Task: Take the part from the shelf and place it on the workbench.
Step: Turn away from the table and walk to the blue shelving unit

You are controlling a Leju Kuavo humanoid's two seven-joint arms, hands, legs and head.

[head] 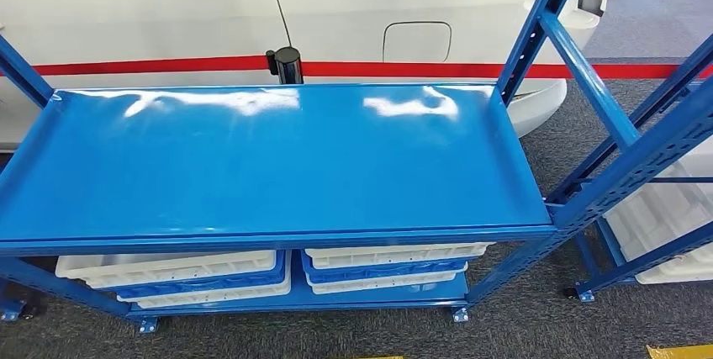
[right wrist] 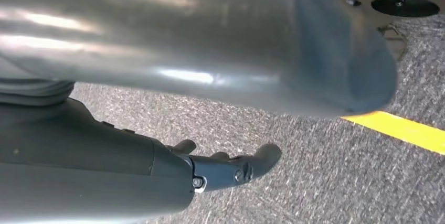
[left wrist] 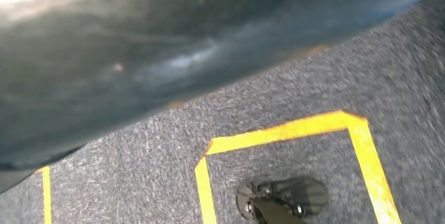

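A blue metal shelf (head: 269, 157) stands in front of me in the head view, its glossy top level reflecting light. On the lower level sit stacked white and blue trays, one stack on the left (head: 168, 268) and one on the right (head: 391, 256); the top level hides what they contain. In the right wrist view my right hand (right wrist: 231, 169) hangs over the grey carpet, fingers stretched out, holding nothing.
A second blue rack (head: 664, 149) with white trays (head: 664, 216) stands close on the right. Behind the shelf is a white vehicle body (head: 353, 23) behind a red barrier belt, and a black post (head: 287, 63). Yellow tape lines (left wrist: 294, 129) mark the carpet.
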